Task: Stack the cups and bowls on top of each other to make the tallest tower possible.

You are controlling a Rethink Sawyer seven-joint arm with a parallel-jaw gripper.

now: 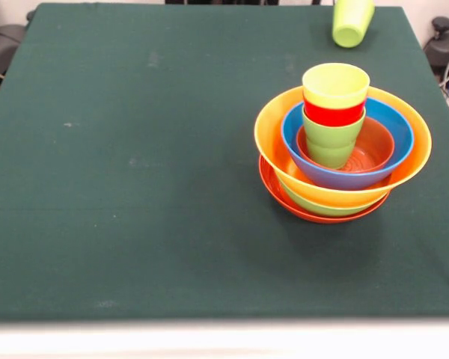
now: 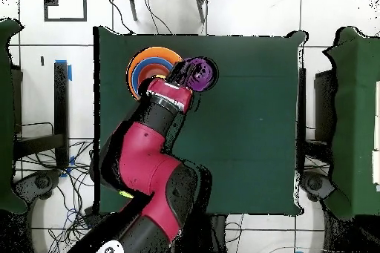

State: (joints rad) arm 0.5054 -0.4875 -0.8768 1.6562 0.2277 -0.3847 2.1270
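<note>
Counter (image 1: 135,164): flat dark green cloth top, matte. Red and black arm (image 2: 152,161) reaches from the overhead view's bottom left across the counter toward the pile.

Tower (image 1: 343,153) sits right of centre in the front view. Glossy plastic bowls, nested: wide red-orange bowl (image 1: 314,213) at the bottom, green bowl (image 1: 314,203) just showing above its rim, large orange-yellow bowl (image 1: 284,149) on that, blue bowl (image 1: 393,123) inside, small orange bowl (image 1: 374,146) innermost. Cups stand upright in the small bowl, one in another: light green cup (image 1: 331,142), red cup (image 1: 334,115), yellow cup (image 1: 335,84) on top. Round, smooth, slightly tapered.

Tool (image 2: 185,72) is just beside the pile in the overhead view, with a purple cup (image 2: 200,74) at its end; can't tell if the tool is clamped or apart. Another light green cup (image 1: 352,21) shows at the front view's far edge, lying on its side.
</note>
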